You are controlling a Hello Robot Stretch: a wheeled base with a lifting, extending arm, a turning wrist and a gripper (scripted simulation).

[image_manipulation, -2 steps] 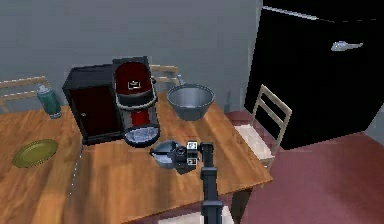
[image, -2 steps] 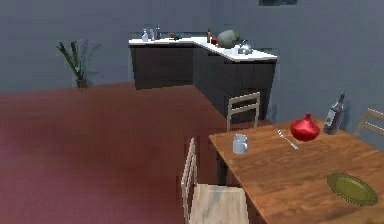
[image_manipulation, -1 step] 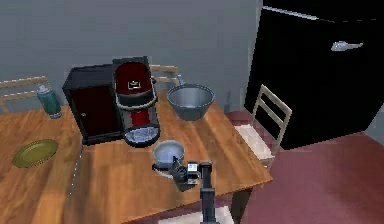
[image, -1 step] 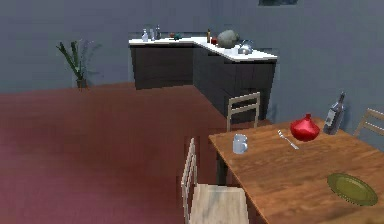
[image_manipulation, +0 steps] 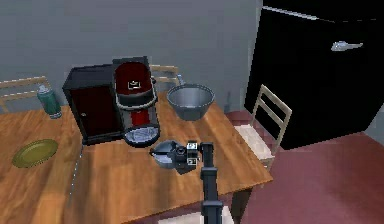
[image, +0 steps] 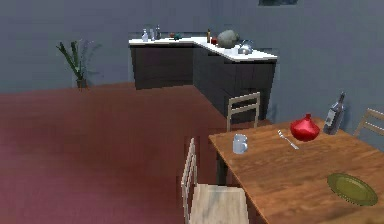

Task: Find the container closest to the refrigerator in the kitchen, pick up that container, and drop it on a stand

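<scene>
Table (image_manipulation: 100,185): coffee machine (image_manipulation: 120,100) at middle, bowl (image_manipulation: 190,99) just right of it, plate (image_manipulation: 35,152) at left. Chair (image_manipulation: 254,143) between table and refrigerator (image_manipulation: 320,80), far right.

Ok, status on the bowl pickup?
Jaws over table near coffee machine; can't tell if holding anything. Bowl upright on table, fridge side. Coffee machine stands close beside bowl.

place: home kitchen | cues: counter (image: 165,65), refrigerator (image_manipulation: 310,80), dining table (image_manipulation: 110,178), coffee machine (image_manipulation: 135,100)
</scene>
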